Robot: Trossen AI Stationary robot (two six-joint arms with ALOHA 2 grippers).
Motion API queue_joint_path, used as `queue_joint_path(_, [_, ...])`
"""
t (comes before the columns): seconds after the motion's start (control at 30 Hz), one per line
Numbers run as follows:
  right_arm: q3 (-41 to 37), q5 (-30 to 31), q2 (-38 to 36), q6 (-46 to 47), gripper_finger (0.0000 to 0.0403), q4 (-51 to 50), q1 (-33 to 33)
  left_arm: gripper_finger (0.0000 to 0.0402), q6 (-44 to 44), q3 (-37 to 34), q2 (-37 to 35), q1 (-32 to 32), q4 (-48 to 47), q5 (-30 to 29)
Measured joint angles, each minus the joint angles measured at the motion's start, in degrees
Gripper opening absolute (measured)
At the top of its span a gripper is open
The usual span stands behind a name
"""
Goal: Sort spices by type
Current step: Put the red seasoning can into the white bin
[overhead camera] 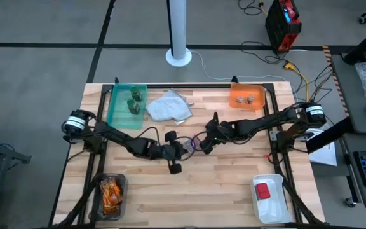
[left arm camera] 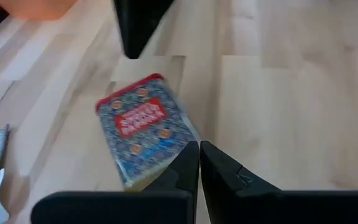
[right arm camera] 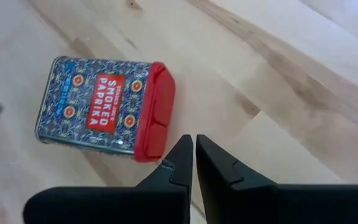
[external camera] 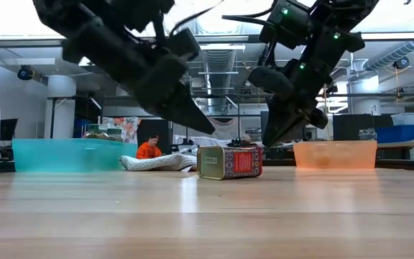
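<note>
Tin (right arm camera: 102,107) label, "SMOKED PAPRIKA" (smaller print above unreadable)

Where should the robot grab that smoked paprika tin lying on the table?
Probably from straight above, pinching the two long narrow sides of the smoked paprika tin. It lies flat on its broad face, so those sides are exposed, and the red cap end looks less even to grip.

The tin (right arm camera: 101,109) has a red cap, a blue patterned body with small orange medallions and a red label lettered in white. The trays are teal (overhead camera: 121,105), orange (overhead camera: 246,97) and white (overhead camera: 270,200). The cloth (overhead camera: 168,107) is pale grey. The table (overhead camera: 234,184) is light wood.
</note>
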Motion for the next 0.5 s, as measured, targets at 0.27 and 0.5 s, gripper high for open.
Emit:
queue_joint_path(0.27, [0.00,0.09,0.00,-0.40,0.0013,0.45,-0.55,0.0000,-0.19,0.13,3.51,3.54,4.15,-0.18])
queue_joint_path(0.5, [0.00,3.35,0.00,-0.80,0.0013,0.66,-0.62,0.0000,-1.25,0.21,5.98,3.46,5.51,-0.49])
